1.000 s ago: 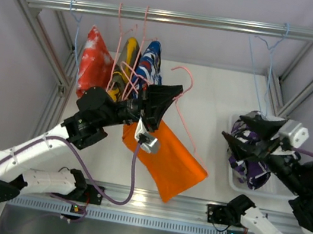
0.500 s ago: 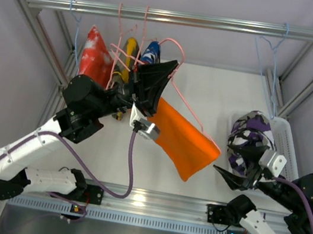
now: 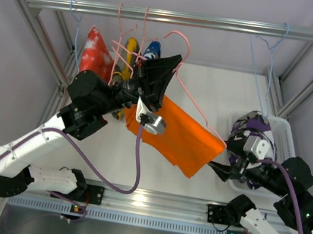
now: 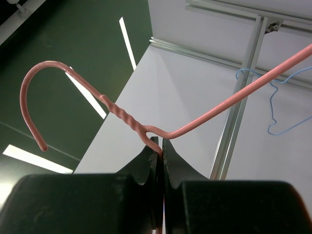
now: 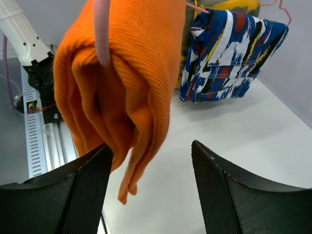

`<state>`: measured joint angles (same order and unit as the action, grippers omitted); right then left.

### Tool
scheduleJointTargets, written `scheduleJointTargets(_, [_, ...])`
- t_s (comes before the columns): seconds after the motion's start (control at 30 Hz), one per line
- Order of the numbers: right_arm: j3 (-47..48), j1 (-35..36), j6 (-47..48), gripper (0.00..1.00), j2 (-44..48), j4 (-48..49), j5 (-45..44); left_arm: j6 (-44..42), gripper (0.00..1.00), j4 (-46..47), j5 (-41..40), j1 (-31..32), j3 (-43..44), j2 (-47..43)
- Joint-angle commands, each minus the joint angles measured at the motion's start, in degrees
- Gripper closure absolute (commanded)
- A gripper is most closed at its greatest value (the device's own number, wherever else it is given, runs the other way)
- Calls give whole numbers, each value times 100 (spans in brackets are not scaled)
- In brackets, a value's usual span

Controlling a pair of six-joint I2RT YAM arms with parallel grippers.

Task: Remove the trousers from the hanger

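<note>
Left pincer (image 4: 159, 144) raised high, jaws pinched together; right pincer (image 5: 151, 148) low, extended leftward, jaws wide apart.

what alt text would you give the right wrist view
Folded orange trousers hang over a pink hanger close in front of the open right end effector. A blue patterned garment hangs behind, above a white table.

One camera looks down from above and behind me. My left wrist camera peers upward, close along the pink hanger (image 4: 122, 116); my right faces the orange trousers (image 5: 136, 58) nearby. Overhead shares both.
</note>
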<state>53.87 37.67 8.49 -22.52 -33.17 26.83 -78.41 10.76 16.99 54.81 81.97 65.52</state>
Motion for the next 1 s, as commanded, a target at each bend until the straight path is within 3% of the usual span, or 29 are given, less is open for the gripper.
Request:
scheduleJointTargets(0.0, [-60, -76, 47, 36, 46, 443, -99, 151, 100, 963, -144, -14, 460, -250])
scheduleJointTargets(0.47, [440, -84, 355, 35, 416, -322, 252, 19, 100, 672, -249, -5, 328, -478])
scheduleJointTargets(0.97, [415, -76, -559, 44, -481, 750, 455, -34, 100, 418, -188, -14, 425, -575])
